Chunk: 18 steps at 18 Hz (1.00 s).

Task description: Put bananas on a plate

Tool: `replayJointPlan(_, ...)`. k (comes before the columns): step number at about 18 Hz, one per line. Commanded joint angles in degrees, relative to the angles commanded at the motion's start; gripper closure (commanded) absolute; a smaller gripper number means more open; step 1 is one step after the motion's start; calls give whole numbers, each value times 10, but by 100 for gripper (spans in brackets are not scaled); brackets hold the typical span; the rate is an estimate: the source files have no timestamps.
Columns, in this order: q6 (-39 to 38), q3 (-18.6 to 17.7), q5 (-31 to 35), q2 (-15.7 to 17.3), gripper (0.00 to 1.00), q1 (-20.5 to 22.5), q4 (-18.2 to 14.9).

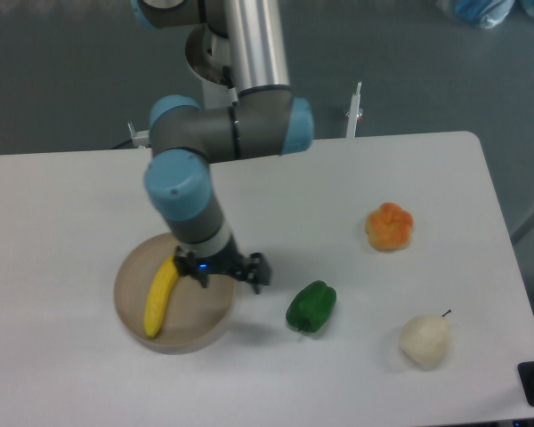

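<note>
- A pale pear [424, 340] sits nearest, at the right of the white table [62, 374].
- Left of it lies a green pepper [311, 307], near the middle.
- At the near left, the tan plate [196, 331] holds the bananas [158, 297]; the long yellow one lies on its left half, its far end running under the gripper.
- The gripper [224, 270] hangs over the plate's right rim, between bananas and pepper, its dark fingers spread apart with nothing between them.
- Farther right, an orange fruit [390, 226] rests well apart from the rest.
- The arm [221, 140] rises at the far edge.
</note>
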Motion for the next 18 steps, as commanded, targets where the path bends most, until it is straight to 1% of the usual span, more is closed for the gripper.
replayJointPlan(3, 84, 1, -4, 24, 0, 40, 1)
replayJointPlan(6, 174, 3, -4, 34, 0, 76, -3)
replayJointPlan(9, 271, 8, -4, 38, 0, 99, -4)
replayJointPlan(11, 319, 8, -4, 41, 0, 106, -3)
replayJointPlan(13, 336, 11, -9, 41, 0, 111, -2)
replayJointPlan(16, 335, 17, -12, 40, 0, 112, -1)
replayJointPlan(18, 335, 21, -15, 38, 0, 111, 7)
